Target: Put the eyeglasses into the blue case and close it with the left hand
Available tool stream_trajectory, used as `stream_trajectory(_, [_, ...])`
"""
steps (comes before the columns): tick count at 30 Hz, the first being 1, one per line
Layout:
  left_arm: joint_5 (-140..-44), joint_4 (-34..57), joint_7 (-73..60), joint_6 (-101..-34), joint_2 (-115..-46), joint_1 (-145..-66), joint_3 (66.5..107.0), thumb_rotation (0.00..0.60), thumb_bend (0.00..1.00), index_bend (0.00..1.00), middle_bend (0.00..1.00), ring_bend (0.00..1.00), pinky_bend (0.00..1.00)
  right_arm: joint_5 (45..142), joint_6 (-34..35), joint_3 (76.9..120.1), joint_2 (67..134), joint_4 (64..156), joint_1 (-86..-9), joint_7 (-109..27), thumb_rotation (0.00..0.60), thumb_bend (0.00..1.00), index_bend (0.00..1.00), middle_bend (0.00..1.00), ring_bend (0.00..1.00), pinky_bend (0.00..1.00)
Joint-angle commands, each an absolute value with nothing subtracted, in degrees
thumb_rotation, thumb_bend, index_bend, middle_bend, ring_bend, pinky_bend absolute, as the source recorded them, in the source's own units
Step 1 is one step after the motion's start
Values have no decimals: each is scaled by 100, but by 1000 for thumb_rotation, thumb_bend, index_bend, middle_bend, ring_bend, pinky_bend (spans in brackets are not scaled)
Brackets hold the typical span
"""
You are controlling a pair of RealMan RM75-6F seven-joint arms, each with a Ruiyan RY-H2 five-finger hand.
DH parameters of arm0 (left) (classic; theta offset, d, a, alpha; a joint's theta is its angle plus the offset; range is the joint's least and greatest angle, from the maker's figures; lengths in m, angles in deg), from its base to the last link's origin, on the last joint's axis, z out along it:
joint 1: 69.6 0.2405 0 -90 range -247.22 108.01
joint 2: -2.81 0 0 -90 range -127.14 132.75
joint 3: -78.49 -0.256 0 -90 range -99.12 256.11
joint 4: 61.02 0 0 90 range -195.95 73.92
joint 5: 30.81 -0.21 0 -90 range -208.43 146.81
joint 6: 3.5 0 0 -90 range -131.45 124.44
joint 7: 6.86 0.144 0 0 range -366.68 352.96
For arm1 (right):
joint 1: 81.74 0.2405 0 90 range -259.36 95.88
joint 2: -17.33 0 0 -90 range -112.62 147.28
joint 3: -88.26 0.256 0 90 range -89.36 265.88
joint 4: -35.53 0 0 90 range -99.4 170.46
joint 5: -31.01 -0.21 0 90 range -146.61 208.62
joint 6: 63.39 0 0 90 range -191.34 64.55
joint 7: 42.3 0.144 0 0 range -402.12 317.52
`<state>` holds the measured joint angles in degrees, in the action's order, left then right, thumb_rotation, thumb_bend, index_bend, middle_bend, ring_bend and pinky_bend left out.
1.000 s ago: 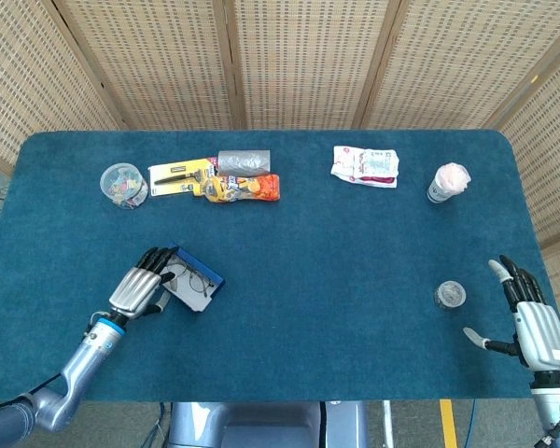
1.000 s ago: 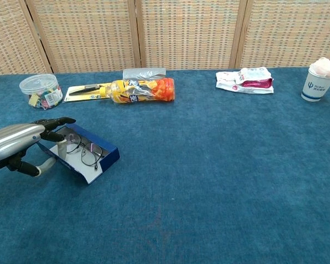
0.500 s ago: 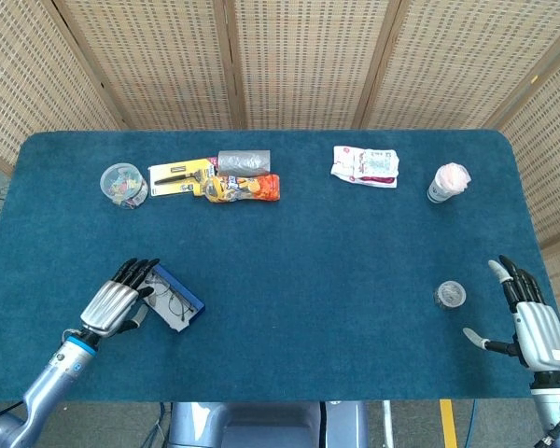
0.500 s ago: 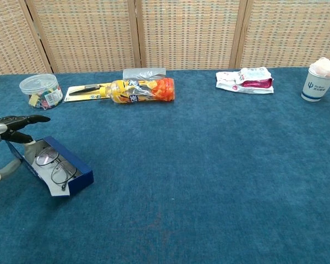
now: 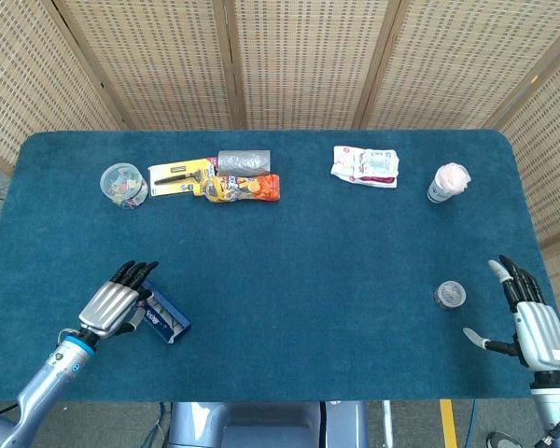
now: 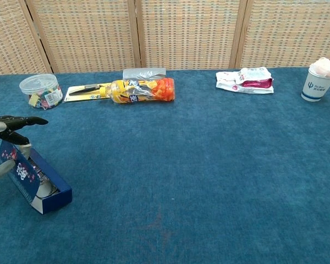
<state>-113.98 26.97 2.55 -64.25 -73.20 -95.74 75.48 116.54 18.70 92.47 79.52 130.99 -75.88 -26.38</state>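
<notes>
Over at the left, the left hand (image 5: 110, 308) has dragged the blue case (image 6: 34, 182) toward the near table edge and is now folding its lid over — fingers on the lid, thumb against its outer face. A second ago the eyeglasses lay plainly in the open tray; now they are nearly hidden inside, so closing looks well under way. Far right, the right hand (image 5: 532, 322) rests open and empty, just beside a small round container (image 5: 450, 295).
</notes>
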Motion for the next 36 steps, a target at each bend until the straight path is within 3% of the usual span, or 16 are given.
stream_trajectory(1, [-11267, 2665, 337, -6314, -7408, -9620, 7616, 600, 580, 724, 0, 0, 0, 11655, 1867, 9245, 7952, 13093, -7587, -2634, 600, 0, 0, 0, 0, 0])
stream_trajectory(9, [-11108, 2510, 344, -6186, -7605, -9665, 7697, 600, 563, 719, 0, 0, 0, 11659, 1866, 9243, 7947, 13099, -7586, -2636, 600, 0, 0, 0, 0, 0])
stream_trajectory(12, [-11090, 2464, 307, -6176, -7649, -9676, 7725, 600, 553, 640, 0, 0, 0, 11659, 1866, 9242, 7948, 13100, -7586, -2642, 600, 0, 0, 0, 0, 0])
stream_trajectory(15, [-11063, 2417, 262, -6156, -7695, -9683, 7746, 600, 541, 453, 0, 0, 0, 11657, 1868, 9243, 7947, 13100, -7587, -2639, 600, 0, 0, 0, 0, 0])
stream_trajectory(17, [-11063, 2399, 202, -6148, -7713, -9684, 7750, 600, 531, 221, 0, 0, 0, 11654, 1869, 9244, 7949, 13102, -7587, -2639, 600, 0, 0, 0, 0, 0])
stream_trajectory(20, [-11123, 2375, 79, -6197, -7725, -9677, 7760, 600, 520, 11, 0, 0, 0, 11652, 1865, 9245, 7948, 13102, -7585, -2640, 600, 0, 0, 0, 0, 0])
stream_trajectory(27, [-11358, 2497, -308, -6403, -7568, -9657, 7790, 600, 453, 0, 0, 0, 0, 11651, 1868, 9246, 7946, 13107, -7587, -2629, 600, 0, 0, 0, 0, 0])
stream_trajectory(32, [-11823, 2968, -679, -6286, -6877, -9792, 7604, 600, 65, 0, 0, 0, 0, 11652, 1860, 9244, 7943, 13110, -7584, -2633, 600, 0, 0, 0, 0, 0])
stream_trajectory(36, [-11832, 3051, -229, -5976, -6683, -9922, 7503, 600, 0, 0, 0, 0, 0, 11653, 1858, 9241, 7942, 13110, -7584, -2637, 600, 0, 0, 0, 0, 0])
